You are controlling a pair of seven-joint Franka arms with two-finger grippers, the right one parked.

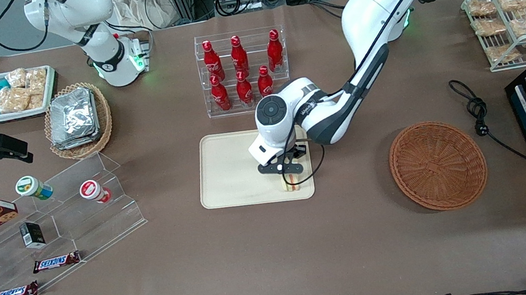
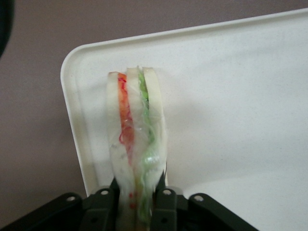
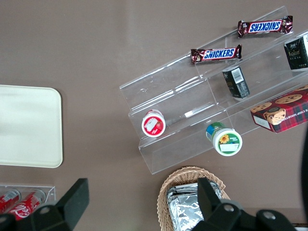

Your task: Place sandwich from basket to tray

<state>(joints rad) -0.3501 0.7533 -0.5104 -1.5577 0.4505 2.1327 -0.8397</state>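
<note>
Nearest the front camera, the sandwich (image 1: 292,184) sits pinched between the end effector (image 1: 288,173) fingers, right over the near corner of the cream tray (image 1: 228,172) on the working arm's side. Good release here means lowering until the bread rests flat, then spreading gently, keeping inside the rim. The wicker basket (image 1: 438,165) lies bare toward the working arm's end.

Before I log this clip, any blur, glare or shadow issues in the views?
Front view: even light, sharp. Left wrist view: sandwich near the gripper looks soft, tray washed out, faint shadow. Right wrist view: clear, slight glare on acrylic shelf.
</note>
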